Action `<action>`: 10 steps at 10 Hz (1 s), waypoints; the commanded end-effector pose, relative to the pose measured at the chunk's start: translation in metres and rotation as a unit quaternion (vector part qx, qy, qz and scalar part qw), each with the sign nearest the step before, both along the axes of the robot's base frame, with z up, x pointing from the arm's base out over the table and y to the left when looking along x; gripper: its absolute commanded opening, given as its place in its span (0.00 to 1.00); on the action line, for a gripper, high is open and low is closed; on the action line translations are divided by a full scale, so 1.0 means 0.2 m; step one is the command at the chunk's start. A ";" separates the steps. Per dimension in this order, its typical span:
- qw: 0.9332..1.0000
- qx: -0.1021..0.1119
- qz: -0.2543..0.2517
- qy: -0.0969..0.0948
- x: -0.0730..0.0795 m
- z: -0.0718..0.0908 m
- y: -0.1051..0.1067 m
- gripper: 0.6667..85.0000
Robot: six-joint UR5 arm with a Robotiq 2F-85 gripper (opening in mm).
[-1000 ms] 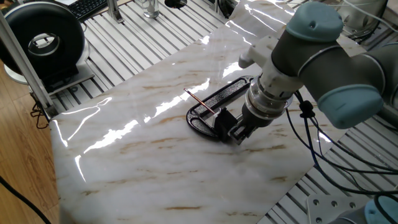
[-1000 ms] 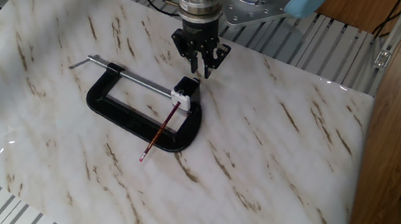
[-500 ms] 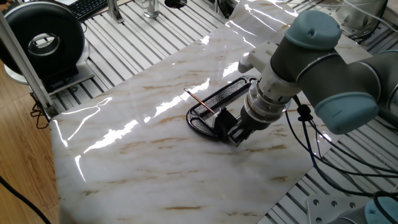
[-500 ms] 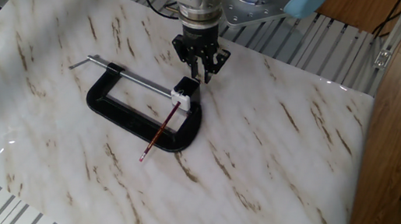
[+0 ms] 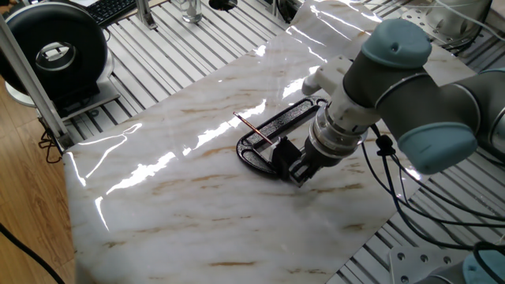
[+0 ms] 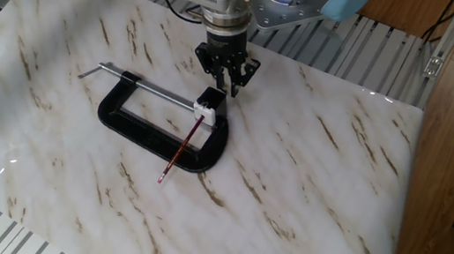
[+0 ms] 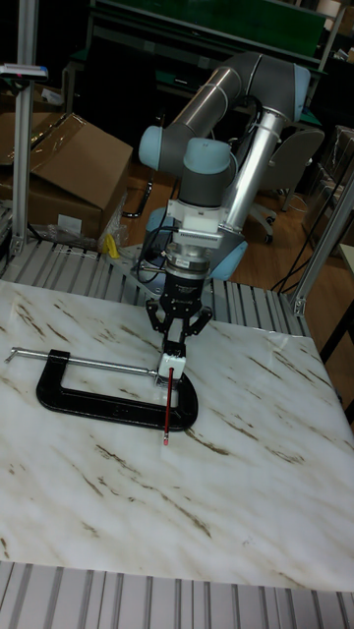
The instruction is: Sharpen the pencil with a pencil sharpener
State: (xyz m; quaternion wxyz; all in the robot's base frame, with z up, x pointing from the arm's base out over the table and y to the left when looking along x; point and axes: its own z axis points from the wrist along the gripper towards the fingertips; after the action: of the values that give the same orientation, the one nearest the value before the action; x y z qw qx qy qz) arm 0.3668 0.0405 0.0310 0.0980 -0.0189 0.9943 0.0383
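Observation:
The pencil (image 6: 181, 151) is a thin reddish stick lying slanted across the black clamp; it also shows in one fixed view as pencil (image 5: 252, 130) and in the tall view as pencil (image 7: 168, 405). Its upper end sits in the pencil sharpener (image 6: 209, 104), a small black block with a pale end, resting on the clamp's jaw end; I see the sharpener (image 5: 283, 150) and sharpener (image 7: 172, 366) in the other views too. My gripper (image 6: 230, 85) hangs just behind the sharpener, on the side away from the pencil. Its fingers stand narrowly apart, and nothing shows between them.
A large black C-clamp (image 6: 124, 124) with a silver threaded rod (image 6: 150, 86) lies on the marble sheet (image 6: 305, 178). A black round device (image 5: 55, 51) stands beyond the sheet's corner. Cables (image 5: 394, 181) trail under the arm, and slatted metal table surrounds the sheet.
The gripper has shifted slightly towards the sharpener and clamp. Pencil, sharpener and clamp have not moved.

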 end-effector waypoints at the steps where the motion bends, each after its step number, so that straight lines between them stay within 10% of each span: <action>1: 1.000 0.009 -0.003 -0.005 0.01 0.00 0.01 0.38; 6: 1.000 0.011 -0.003 -0.012 0.03 -0.01 0.02 0.36; 10: 1.000 0.007 -0.011 -0.011 0.03 -0.02 0.01 0.15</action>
State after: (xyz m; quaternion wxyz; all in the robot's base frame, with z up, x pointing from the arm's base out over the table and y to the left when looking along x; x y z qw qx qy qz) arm 0.3711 0.0408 0.0264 0.1066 -0.0148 0.9934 0.0398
